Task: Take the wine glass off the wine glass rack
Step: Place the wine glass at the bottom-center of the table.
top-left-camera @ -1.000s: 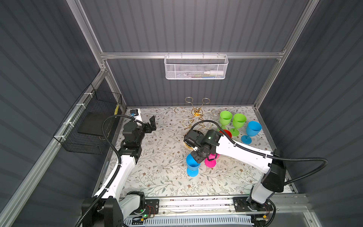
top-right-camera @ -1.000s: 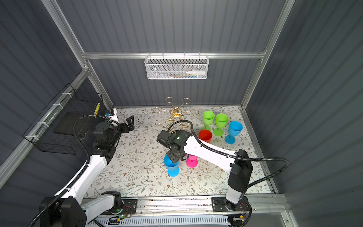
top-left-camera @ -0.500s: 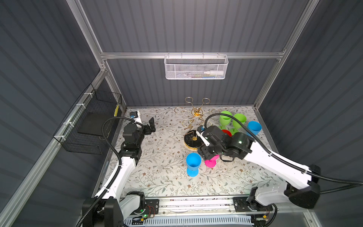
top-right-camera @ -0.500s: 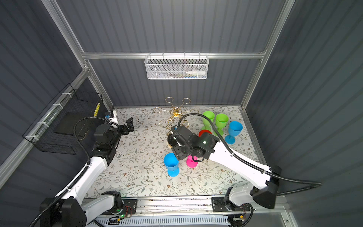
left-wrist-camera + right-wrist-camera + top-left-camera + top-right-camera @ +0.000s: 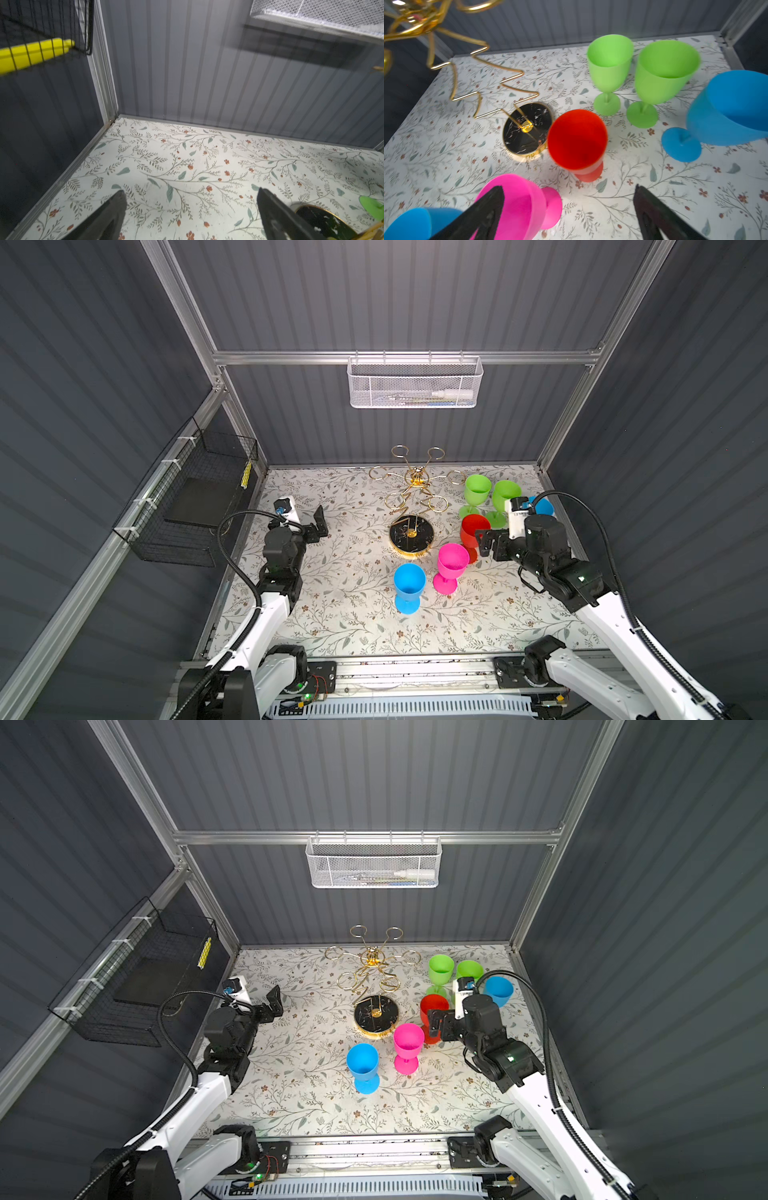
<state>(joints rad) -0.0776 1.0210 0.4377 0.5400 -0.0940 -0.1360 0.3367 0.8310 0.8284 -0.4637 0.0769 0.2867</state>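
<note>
Wine glass [image 5: 409, 587], blue, stands on the bench [image 5: 353, 626] near the wine glass rack [image 5: 402, 536]; left jaws and right jaws gape empty.

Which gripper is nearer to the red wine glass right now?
Right. The right gripper hangs open right beside the red wine glass; the left gripper is far off, beyond the wine glass rack.

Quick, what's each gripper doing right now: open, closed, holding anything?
Left gripper: open, holding nothing.
Right gripper: open, holding nothing.
</note>
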